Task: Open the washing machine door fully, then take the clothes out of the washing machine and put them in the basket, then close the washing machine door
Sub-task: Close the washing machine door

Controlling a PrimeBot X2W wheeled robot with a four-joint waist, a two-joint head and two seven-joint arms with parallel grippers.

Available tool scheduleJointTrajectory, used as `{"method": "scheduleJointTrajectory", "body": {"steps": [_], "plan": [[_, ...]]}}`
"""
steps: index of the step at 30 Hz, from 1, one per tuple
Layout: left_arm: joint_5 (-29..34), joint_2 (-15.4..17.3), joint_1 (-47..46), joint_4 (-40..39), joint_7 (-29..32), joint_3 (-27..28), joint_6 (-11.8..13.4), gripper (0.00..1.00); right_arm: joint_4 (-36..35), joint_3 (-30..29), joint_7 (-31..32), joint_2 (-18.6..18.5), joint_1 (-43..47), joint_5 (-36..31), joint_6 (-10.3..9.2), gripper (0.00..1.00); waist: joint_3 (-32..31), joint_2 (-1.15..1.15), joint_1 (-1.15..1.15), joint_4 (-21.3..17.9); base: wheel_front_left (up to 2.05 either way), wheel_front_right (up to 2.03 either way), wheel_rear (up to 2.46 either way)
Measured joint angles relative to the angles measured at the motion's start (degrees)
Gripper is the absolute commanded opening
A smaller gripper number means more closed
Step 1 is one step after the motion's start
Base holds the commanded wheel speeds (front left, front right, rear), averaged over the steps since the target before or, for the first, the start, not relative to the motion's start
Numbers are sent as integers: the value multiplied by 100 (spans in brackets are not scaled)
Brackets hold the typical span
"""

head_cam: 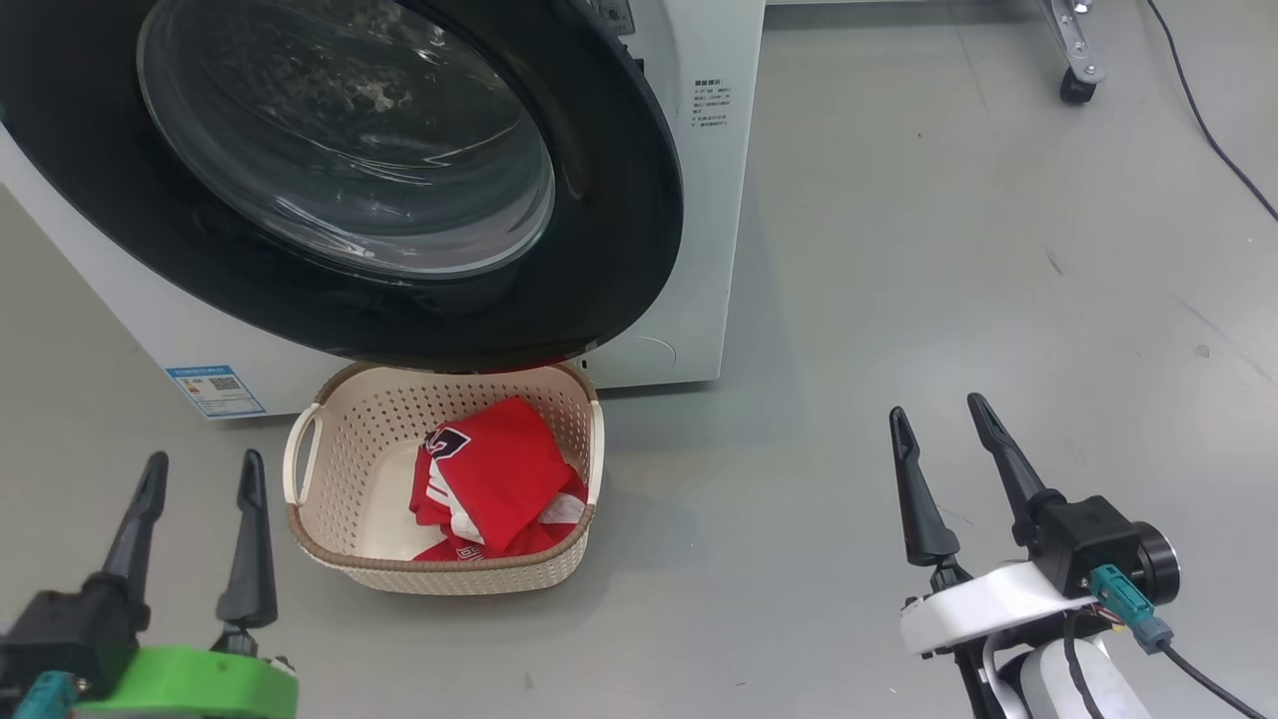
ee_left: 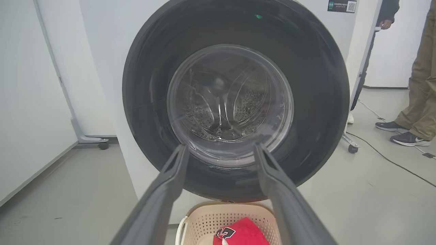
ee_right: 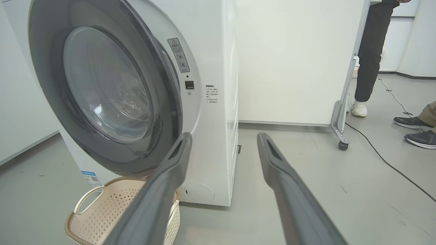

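Washing machine door (head_cam: 349, 140): it hangs on the front of the white washing machine (head_cam: 711, 200), right above the basket. In the right wrist view it sits close to the front with the latch slot beside its rim uncovered. I cannot tell whether it is latched.
Door handling: it is probably heavy and stiff and swings only on its hinge. The glossy black rim looks slippery, and the bulging glass is best left alone. A flat push on the rim, on the side near the latch slot, looks safer than a pinch.
Clothes (head_cam: 494, 479): a red garment with white trim lies crumpled in the cream basket (head_cam: 439, 581), which stands on the floor just in front of the machine. It looks soft, light and floppy.
Left pincer (head_cam: 205, 456): its fingers are spread wide with nothing between them, raised above basket level and pointing at the door.
Right pincer (head_cam: 937, 404): this one is also wide open and empty, over bare floor well to the right of the basket.
Stage: unloading looks done, and shutting the door seems to be what remains.
Floor (head_cam: 899, 250): it is smooth, grey and level, with a few scuffs.
Room: the walls are white. A wheeled stand (ee_right: 340, 136), a black cable (ee_right: 391, 166) and people's legs (ee_right: 369, 51) are off to the right, well apart from the machine.
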Motion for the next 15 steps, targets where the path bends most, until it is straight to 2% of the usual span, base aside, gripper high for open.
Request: {"method": "scheduleJointTrajectory", "body": {"steps": [8,15], "plan": [[372,-122,233,230,-57,-314,313,100,36,-38,0,3,139,-83,-47,100,-55,0,0,-7,0,0,0],[444,-305,366,420,-55,-512,403,100,67,-54,0,13,326,-91,-91,100,-174,0,0,-27,0,0,0]]}}
